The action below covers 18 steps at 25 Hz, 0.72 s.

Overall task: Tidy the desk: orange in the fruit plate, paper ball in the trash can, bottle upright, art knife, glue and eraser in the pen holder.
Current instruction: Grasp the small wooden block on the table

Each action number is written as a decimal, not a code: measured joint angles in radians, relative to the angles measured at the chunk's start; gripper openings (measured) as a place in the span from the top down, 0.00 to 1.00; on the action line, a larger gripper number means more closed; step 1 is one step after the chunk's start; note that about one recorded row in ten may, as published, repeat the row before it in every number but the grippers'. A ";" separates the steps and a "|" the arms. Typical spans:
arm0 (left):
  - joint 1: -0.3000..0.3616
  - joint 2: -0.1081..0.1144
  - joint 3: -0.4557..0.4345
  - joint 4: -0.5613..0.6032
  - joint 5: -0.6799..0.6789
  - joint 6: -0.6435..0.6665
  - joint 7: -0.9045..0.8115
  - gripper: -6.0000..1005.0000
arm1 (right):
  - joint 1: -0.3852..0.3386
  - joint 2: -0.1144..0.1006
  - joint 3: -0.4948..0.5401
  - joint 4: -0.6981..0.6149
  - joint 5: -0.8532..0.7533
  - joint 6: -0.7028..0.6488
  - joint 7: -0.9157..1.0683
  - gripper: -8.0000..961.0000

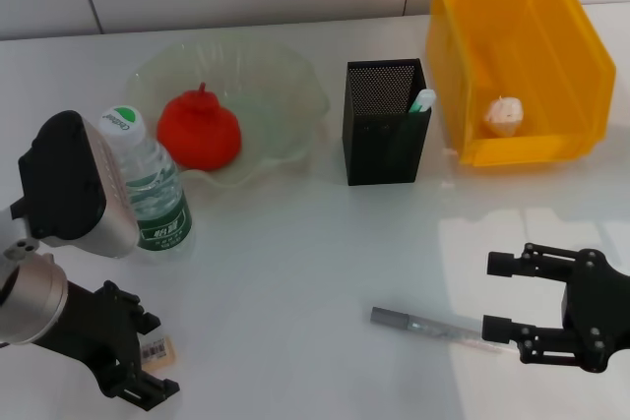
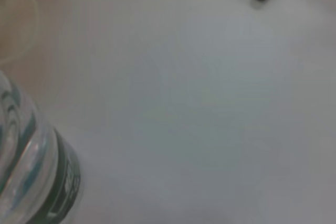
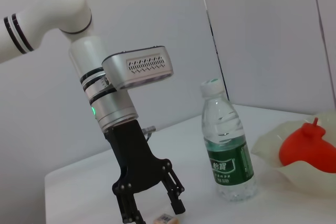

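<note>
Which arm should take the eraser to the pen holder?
Left. The left gripper hangs open directly over the eraser at the table's near left. The right gripper sits far across, open beside the art knife.

The head camera is looking forward and down over the whole white surface (image 1: pixel 295 272). The left wrist camera is hovering very close above it, catching the clear plastic, green-labelled bottle (image 2: pixel 31 177). The right wrist camera is looking low across the surface, sharing that bottle (image 3: pixel 227 145) with both other views.
</note>
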<state>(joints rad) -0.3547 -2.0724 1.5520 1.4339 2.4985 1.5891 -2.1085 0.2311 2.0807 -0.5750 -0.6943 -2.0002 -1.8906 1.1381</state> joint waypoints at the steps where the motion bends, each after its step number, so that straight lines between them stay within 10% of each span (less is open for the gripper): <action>1: -0.001 0.000 0.004 -0.002 0.004 -0.003 -0.002 0.26 | 0.001 0.000 0.000 0.003 0.000 0.002 0.000 0.23; 10: -0.002 0.000 0.037 0.023 0.046 -0.017 -0.035 0.26 | 0.002 -0.001 0.000 0.006 -0.009 0.008 0.000 0.23; 18: 0.003 0.000 0.055 0.028 0.060 -0.026 -0.036 0.53 | 0.004 -0.001 0.000 0.006 -0.009 0.008 0.000 0.23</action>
<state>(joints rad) -0.3514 -2.0724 1.6075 1.4622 2.5587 1.5636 -2.1443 0.2347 2.0801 -0.5752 -0.6887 -2.0096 -1.8831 1.1381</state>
